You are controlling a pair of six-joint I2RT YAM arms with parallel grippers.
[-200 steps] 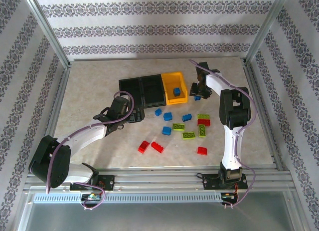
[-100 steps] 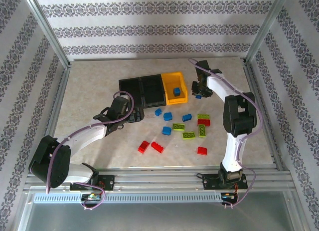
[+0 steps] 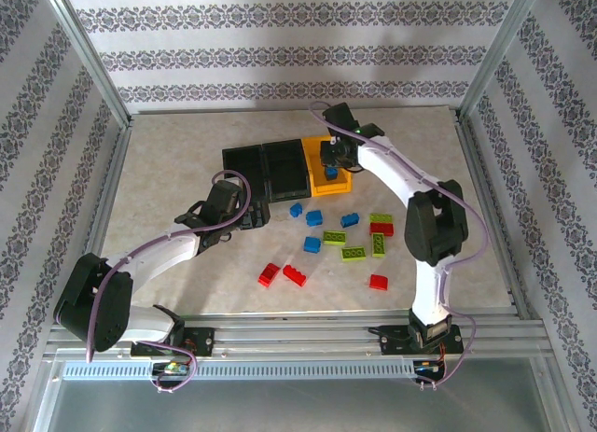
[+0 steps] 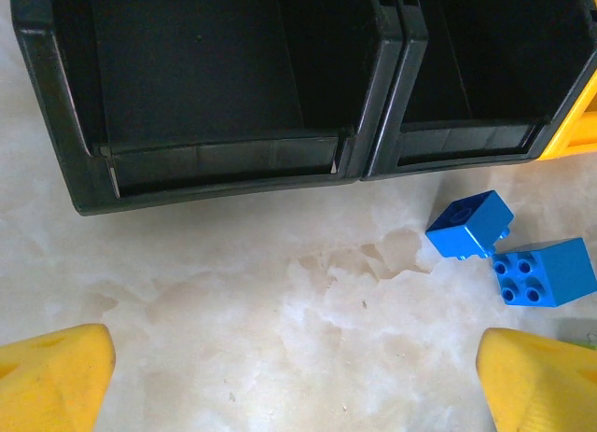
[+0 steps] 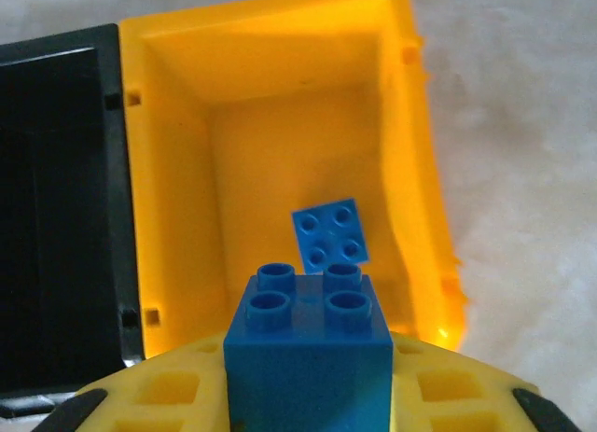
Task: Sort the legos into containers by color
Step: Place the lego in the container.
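Blue lego [image 5: 308, 357] clenched in right pincer [image 5: 308, 399], bottom centre of frame, over yellow bin [image 5: 173, 217] holding another blue brick [image 5: 328, 233]. Left pincer [image 4: 298, 381] released, wide apart, below two black bins [image 4: 215, 161]; other legos [image 3: 354, 253] loose on tabletop [image 3: 187, 143].

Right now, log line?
right end effector: shut on blue brick | above yellow bin | left end effector: open | near black bins

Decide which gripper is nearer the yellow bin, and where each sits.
Right. The right gripper hangs over the yellow bin, shut on a blue brick. The left gripper is open by the black bins, away from it.
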